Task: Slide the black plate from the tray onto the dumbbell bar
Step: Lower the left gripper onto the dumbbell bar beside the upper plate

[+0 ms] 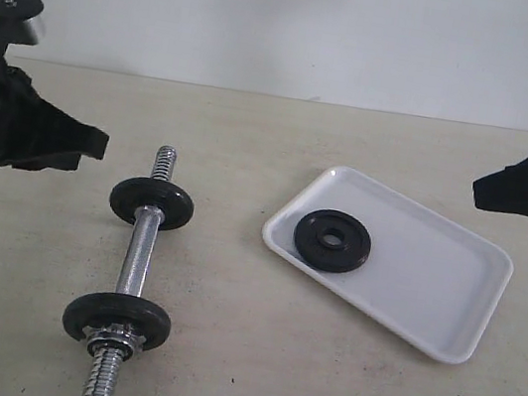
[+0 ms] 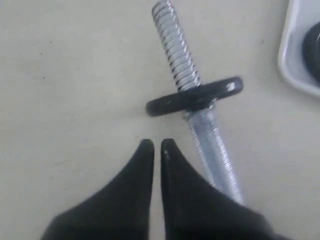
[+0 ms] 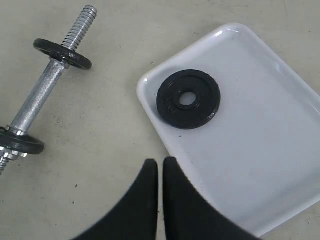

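A: Beige matte tabletop (image 1: 254, 136), plain pale wall (image 1: 272, 19) behind it. What lies on it?

B: 2 groups, well apart. On the right of the exterior view sits a white glossy rectangular plastic tray (image 1: 423, 273) with rounded corners and a low rim, set at a slant. On the left lies a short chrome steel dumbbell bar (image 1: 139, 254) with coarse threaded ends, flat on the tabletop.

A: And the small round matte-black weight plate (image 1: 312, 241)?

B: Flat inside the tray, in the corner nearest the dumbbell bar, just beside the rim. Its central hole has a raised ring. It lies clear of both grippers.

A: What does the bar carry?

B: 2 small black discs. The far disc (image 1: 151, 202) sits just inside the far threaded end. The near disc (image 1: 117, 320) sits toward the close end, with a silver nut (image 1: 110, 343) touching its outer face. Between them the bar's smooth middle shows.

A: The arms?

B: The left gripper (image 2: 156, 146), black, hovers above the tabletop beside the dumbbell bar, near the far disc. Its jaws are drawn together to a thin slit and hold nothing. The right gripper (image 3: 160, 162), also black, is raised at the right edge of the exterior view, past the tray. Its jaws are pressed nearly together too, and they are empty.
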`<state>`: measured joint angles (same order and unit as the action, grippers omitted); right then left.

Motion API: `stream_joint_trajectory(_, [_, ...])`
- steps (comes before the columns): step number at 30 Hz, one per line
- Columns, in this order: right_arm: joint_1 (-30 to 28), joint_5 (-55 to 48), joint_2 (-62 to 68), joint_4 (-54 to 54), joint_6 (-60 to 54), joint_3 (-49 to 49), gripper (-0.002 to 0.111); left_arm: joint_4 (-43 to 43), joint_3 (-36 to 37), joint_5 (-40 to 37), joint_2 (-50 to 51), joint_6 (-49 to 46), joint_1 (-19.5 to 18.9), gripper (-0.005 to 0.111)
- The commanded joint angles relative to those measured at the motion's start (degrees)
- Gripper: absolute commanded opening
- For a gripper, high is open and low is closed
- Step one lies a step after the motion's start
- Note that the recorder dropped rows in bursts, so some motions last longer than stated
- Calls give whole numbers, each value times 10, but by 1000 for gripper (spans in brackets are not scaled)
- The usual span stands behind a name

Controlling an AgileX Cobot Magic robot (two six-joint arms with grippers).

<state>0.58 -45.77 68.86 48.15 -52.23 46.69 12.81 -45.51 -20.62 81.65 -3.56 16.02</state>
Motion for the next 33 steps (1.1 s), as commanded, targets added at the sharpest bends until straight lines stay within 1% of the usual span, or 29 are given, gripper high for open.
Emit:
stream_joint_trajectory(1, [1, 2, -2, 1, -3, 4, 0, 34, -36, -49, 39, 17, 23, 4])
stream_joint_trajectory(2, [1, 2, -2, 1, -3, 4, 0, 48, -45, -76, 60, 17, 38, 4])
stream_joint_trajectory(3, [1, 2, -2, 1, -3, 4, 0, 51, -48, -83, 68, 16, 45, 4])
stream_joint_trajectory(4, [1, 2, -2, 1, -3, 4, 0, 58, -50, -77, 83, 9, 61, 4])
stream_joint_trajectory(6, [1, 2, -2, 1, -3, 4, 0, 58, -51, -59, 95, 9, 74, 4])
stream_joint_trajectory(11, [1, 2, -2, 1, -3, 4, 0, 63, -53, -38, 104, 48, 75, 4])
stream_joint_trajectory(19, [1, 2, -2, 1, -3, 4, 0, 63, -78, -47, 143, 66, 75, 4])
stream_joint_trajectory(23, [1, 2, -2, 1, -3, 4, 0, 61, -84, -47, 162, 94, 75, 4])
stream_joint_trajectory(30, [1, 6, -2, 1, -3, 4, 0, 56, -85, -48, 167, 91, 75, 4])
stream_joint_trajectory(33, [1, 13, -2, 1, -3, 4, 0, 56, -85, -48, 167, 46, 75, 4])
